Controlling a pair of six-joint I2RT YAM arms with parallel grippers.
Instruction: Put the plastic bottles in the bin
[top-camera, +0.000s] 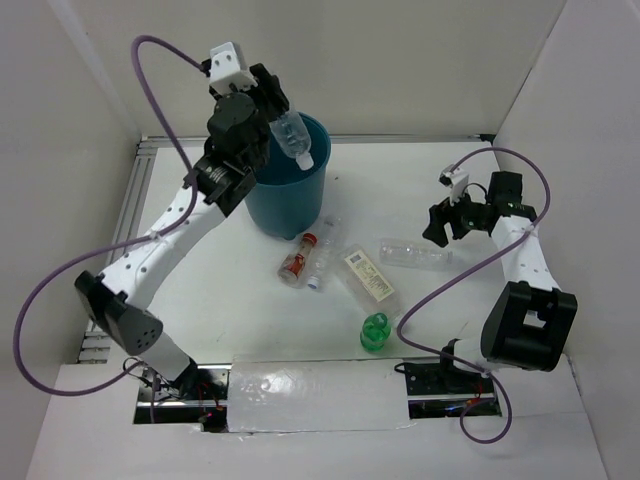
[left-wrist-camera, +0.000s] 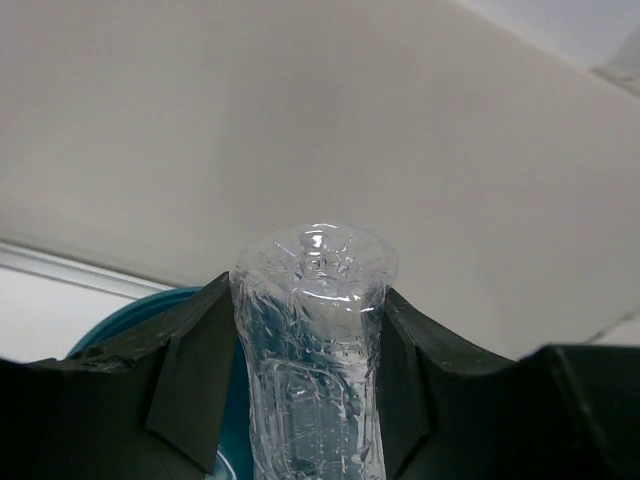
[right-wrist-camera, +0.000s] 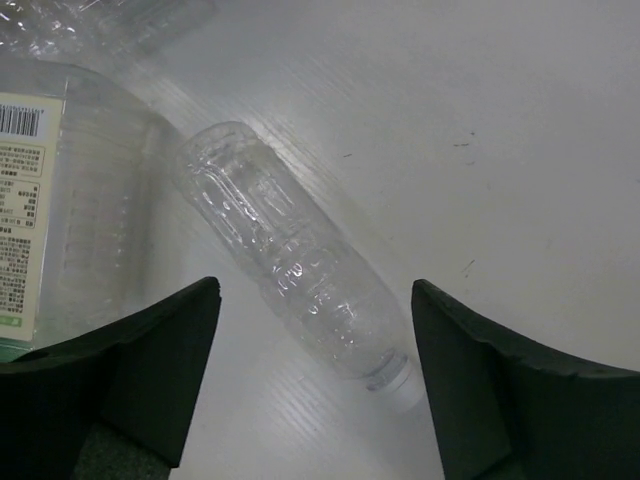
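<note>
My left gripper (top-camera: 272, 118) is shut on a clear plastic bottle (top-camera: 293, 138) and holds it over the rim of the teal-blue bin (top-camera: 290, 195). In the left wrist view the bottle (left-wrist-camera: 315, 350) stands between the fingers, with the bin (left-wrist-camera: 150, 305) behind. My right gripper (top-camera: 438, 222) is open above the table, near the cap end of a clear bottle (top-camera: 414, 255) lying on its side. That bottle (right-wrist-camera: 290, 255) lies between the open jaws in the right wrist view. A labelled bottle (top-camera: 368, 276), a red-capped bottle (top-camera: 298, 262) and a green bottle (top-camera: 375, 332) lie on the table.
The labelled bottle's side (right-wrist-camera: 60, 210) shows at the left of the right wrist view. White walls enclose the table on three sides. A metal rail (top-camera: 125, 215) runs along the left. A white strip (top-camera: 315, 398) covers the near edge between the arm bases.
</note>
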